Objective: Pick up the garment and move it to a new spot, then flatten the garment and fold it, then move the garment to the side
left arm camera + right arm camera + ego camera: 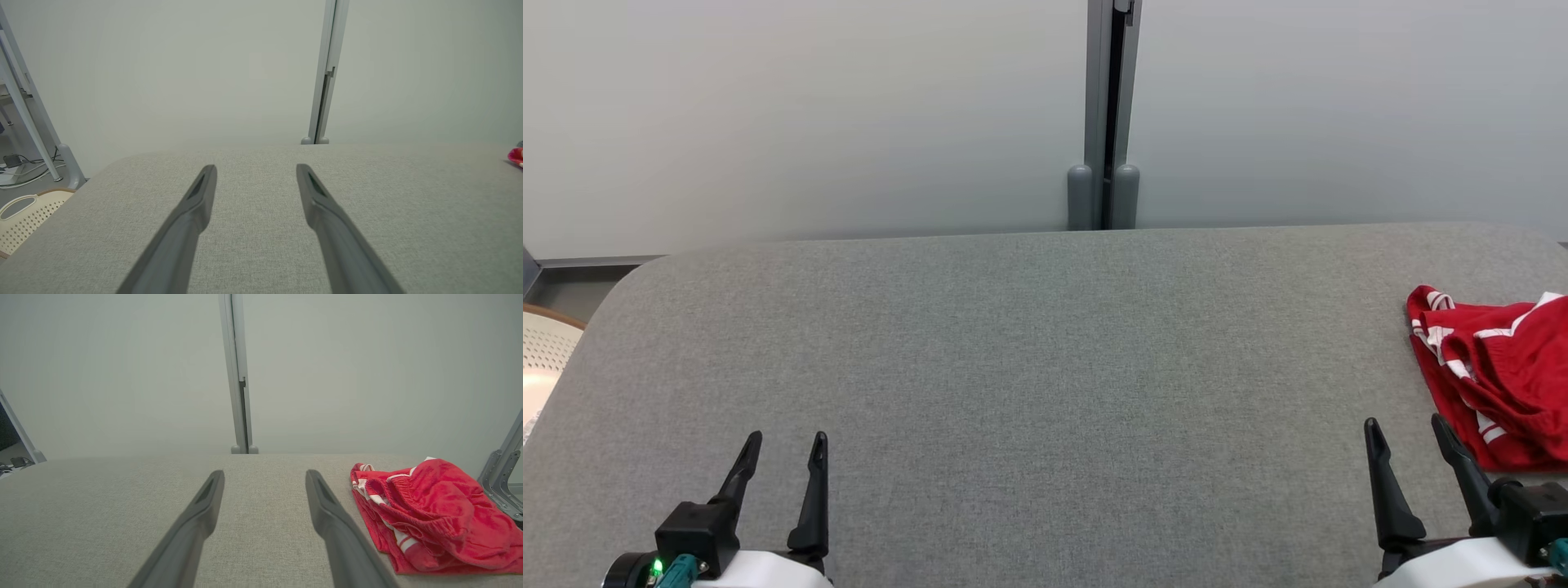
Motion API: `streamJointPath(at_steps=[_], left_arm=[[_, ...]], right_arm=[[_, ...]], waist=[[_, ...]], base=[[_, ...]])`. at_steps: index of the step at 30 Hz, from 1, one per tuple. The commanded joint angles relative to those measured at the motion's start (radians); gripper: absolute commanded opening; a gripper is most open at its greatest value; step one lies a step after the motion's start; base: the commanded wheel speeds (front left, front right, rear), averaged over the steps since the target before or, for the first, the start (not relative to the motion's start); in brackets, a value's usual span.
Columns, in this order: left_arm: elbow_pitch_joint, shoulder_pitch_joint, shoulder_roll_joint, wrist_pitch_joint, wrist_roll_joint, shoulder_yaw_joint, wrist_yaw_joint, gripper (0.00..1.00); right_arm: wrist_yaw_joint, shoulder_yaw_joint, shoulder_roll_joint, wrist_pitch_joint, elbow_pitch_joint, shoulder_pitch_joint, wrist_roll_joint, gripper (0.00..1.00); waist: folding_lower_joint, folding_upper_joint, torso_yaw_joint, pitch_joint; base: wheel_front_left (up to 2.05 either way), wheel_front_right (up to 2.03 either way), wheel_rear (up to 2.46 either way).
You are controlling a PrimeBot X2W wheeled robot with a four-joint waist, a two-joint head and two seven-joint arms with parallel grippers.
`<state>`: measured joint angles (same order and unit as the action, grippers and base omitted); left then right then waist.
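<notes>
**Garment (pixel 1503 376) bunched up off to the side, nothing grabbed yet**

It's red with white stripes, crumpled in a heap at about 3 o'clock on the grey table (pixel 1045 351), and partly cut off by the head view's edge. The left gripper (pixel 788 441) is at 7 o'clock, fingers spread wide and empty. The right gripper (pixel 1405 423) at 5 o'clock is just as wide and empty, close to the cloth's near edge but not touching. A cream basket (pixel 539 359) peeks in at 9 o'clock, off the table.

On the table (pixel 1013 351) the garment (pixel 1503 376) lies at three o'clock, beside the right gripper (pixel 1405 420) at five, the left gripper (pixel 788 438) at seven, a basket (pixel 543 359) off the edge at nine.
</notes>
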<state>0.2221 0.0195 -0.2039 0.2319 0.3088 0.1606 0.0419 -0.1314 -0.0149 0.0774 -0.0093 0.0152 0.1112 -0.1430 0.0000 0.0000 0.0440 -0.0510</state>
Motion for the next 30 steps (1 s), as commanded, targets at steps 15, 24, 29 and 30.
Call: streamJointPath(at_steps=[15, 24, 29, 30], left_arm=[[0.025, -0.005, -0.015, 0.004, 0.019, 0.003, 0.0, 1.0], [0.036, -0.011, -0.021, 0.003, 0.02, 0.01, 0.013, 1.0], [0.039, -0.003, -0.015, -0.002, 0.015, 0.016, 0.012, 0.0], [0.043, -0.002, -0.013, -0.002, 0.015, 0.015, 0.012, 0.0]], right_arm=[[0.002, 0.006, -0.001, 0.014, 0.016, 0.014, 0.006, 1.0], [0.002, 0.004, 0.001, 0.015, 0.017, 0.016, 0.01, 1.0], [0.0, 0.002, -0.002, 0.011, 0.01, 0.008, 0.01, 0.0], [0.0, 0.002, -0.003, 0.01, 0.004, 0.008, 0.01, 0.0]], waist=[[0.0, 0.0, -0.001, -0.002], [0.0, 0.0, 0.001, -0.006], [0.0, 0.0, 0.002, -0.008], [0.0, 0.0, 0.002, -0.008]], base=[[0.0, 0.0, 0.0], [0.0, 0.0, 0.0], [0.0, 0.0, 0.0], [0.0, 0.0, 0.0]])
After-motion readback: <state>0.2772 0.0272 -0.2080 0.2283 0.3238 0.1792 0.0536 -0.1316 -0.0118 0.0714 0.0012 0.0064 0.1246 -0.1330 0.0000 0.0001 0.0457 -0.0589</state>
